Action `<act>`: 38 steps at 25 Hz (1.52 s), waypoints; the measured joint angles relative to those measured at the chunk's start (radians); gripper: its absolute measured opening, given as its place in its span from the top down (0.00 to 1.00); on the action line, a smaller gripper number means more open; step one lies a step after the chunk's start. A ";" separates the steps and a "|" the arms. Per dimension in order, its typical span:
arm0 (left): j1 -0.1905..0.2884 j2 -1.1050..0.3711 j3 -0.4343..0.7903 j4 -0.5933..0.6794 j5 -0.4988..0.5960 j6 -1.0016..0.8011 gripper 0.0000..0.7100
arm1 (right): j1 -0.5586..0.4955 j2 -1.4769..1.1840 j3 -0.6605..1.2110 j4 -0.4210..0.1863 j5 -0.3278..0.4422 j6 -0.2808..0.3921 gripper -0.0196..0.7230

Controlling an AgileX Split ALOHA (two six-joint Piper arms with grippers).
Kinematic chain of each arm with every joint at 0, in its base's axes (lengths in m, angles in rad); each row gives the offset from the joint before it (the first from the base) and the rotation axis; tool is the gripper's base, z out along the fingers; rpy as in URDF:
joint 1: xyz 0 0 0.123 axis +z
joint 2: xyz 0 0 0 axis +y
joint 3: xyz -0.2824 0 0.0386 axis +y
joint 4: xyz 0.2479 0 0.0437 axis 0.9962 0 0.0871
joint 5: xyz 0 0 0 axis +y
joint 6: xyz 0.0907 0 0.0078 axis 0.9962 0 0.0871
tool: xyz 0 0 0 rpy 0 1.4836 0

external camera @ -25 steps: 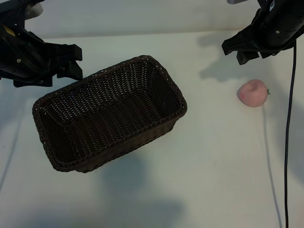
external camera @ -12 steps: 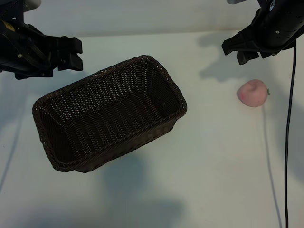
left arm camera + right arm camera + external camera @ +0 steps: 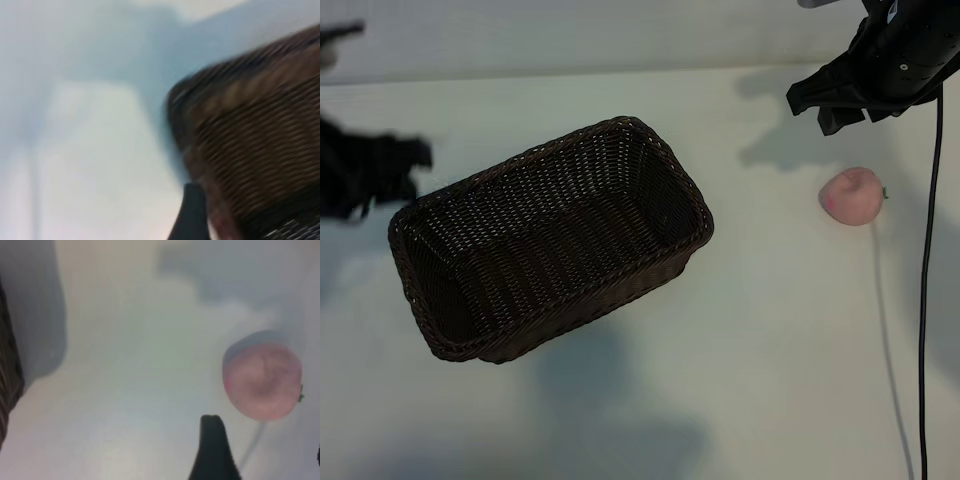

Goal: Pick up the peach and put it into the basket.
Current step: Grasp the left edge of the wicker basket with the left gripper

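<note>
While untouched, peach [image 3: 852,196] lies below right pincer [image 3: 840,105].

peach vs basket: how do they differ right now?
Size: the peach is far smaller than the basket. Shape: the peach is round, the basket rectangular with rounded corners. Look: the peach is smooth pale pink, the basket dark-brown woven wicker. Shared: both rest on the white table, apart, and no claw touches either.
</note>
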 joint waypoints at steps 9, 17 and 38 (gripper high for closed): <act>0.000 -0.027 0.200 0.044 -0.125 -0.172 0.17 | 0.000 0.000 0.000 0.011 -0.002 0.000 0.32; 0.000 0.098 0.204 0.016 -0.225 -0.201 0.17 | 0.000 0.000 0.000 0.011 -0.004 0.000 0.32; 0.000 0.369 0.206 -0.057 -0.440 -0.203 0.23 | 0.000 0.000 0.000 0.012 -0.080 0.000 0.32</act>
